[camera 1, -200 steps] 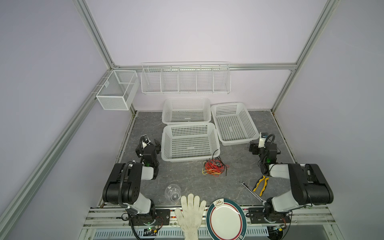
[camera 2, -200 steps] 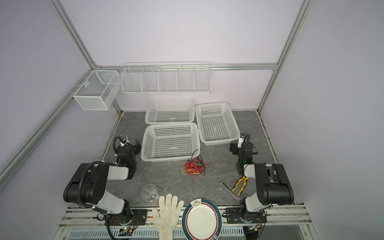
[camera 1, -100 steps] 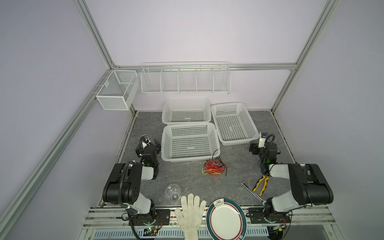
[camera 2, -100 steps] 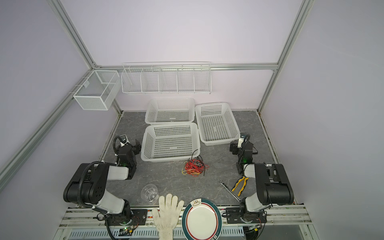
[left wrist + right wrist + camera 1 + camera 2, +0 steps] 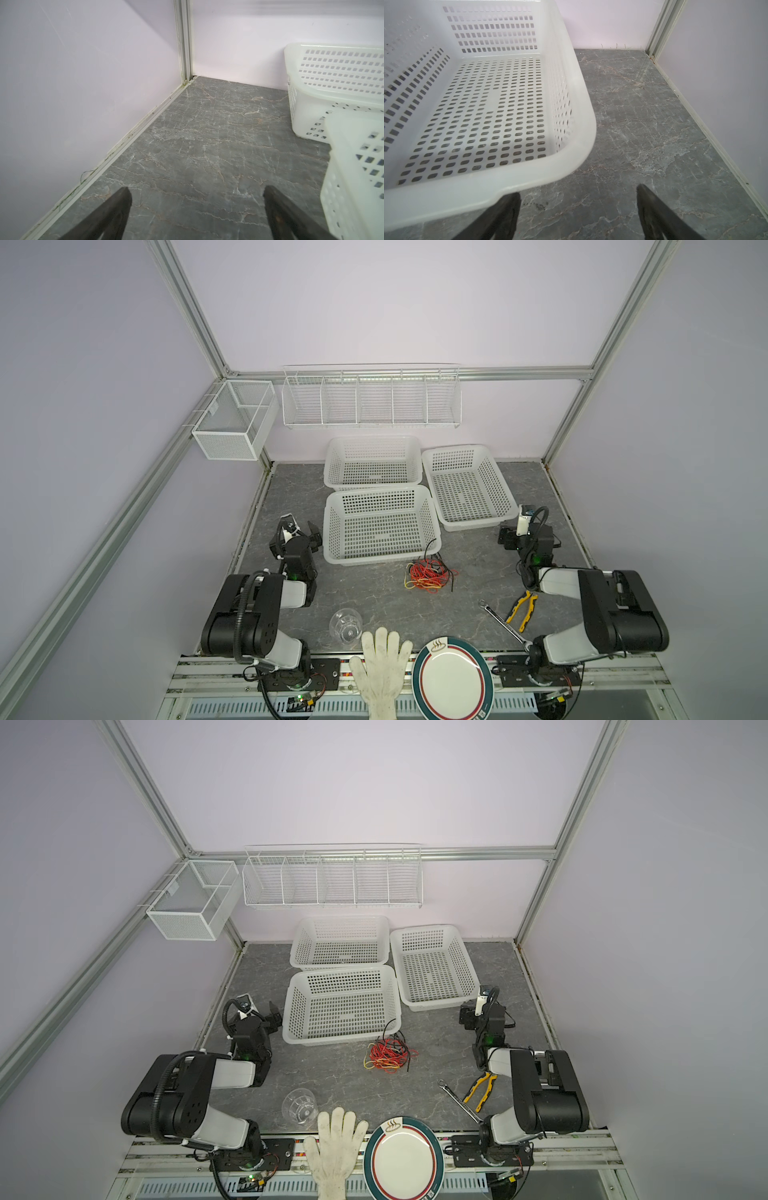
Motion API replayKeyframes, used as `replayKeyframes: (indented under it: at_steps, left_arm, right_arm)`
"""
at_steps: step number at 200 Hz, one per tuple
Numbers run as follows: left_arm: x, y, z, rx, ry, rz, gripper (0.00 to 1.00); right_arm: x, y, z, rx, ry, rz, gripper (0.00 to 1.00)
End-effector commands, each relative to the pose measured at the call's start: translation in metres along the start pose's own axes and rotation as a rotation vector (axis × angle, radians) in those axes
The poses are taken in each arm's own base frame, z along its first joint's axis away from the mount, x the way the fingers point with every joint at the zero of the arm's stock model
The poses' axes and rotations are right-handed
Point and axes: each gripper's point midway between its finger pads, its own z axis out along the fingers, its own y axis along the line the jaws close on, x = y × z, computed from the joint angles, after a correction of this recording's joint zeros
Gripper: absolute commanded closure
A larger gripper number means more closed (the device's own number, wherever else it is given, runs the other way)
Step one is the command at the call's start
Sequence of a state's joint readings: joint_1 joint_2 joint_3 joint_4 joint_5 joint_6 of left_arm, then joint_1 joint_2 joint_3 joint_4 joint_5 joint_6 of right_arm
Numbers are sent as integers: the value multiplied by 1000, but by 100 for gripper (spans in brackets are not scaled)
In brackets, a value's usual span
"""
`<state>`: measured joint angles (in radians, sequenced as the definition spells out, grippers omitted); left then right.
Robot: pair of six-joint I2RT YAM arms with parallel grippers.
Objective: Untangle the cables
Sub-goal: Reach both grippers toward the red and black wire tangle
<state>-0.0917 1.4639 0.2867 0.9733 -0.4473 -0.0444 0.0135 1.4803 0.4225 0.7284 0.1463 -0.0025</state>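
Cables [image 5: 430, 577], red, yellow and black, lie knotted on the table [image 5: 374, 597] just before the near basket [image 5: 376, 490]. Left gripper [image 5: 195, 193] and right gripper [image 5: 578, 195] are held wide and empty, well apart from them. A loose outer loop is best pinched. Open room lies frontward, short of the pliers [image 5: 524, 610].

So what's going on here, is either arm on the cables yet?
Neither arm is handling anything. The left gripper and right gripper are both open and empty, out at the sides of the table. The cables, red, yellow and black, lie in one tangled heap on the table just in front of the nearest white basket, untouched.
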Motion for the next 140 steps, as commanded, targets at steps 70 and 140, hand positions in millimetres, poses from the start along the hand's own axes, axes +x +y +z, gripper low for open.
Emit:
replayKeyframes:
  at_steps: [70, 140]
  left_arm:
    - [-64, -32, -43, 216, 50, -95, 1]
    - [-54, -116, -111, 601, 171, -133, 0]
  right_arm:
    - [-34, 30, -37, -61, 44, -41, 11]
    - [-42, 69, -80, -229, 83, 16, 10]
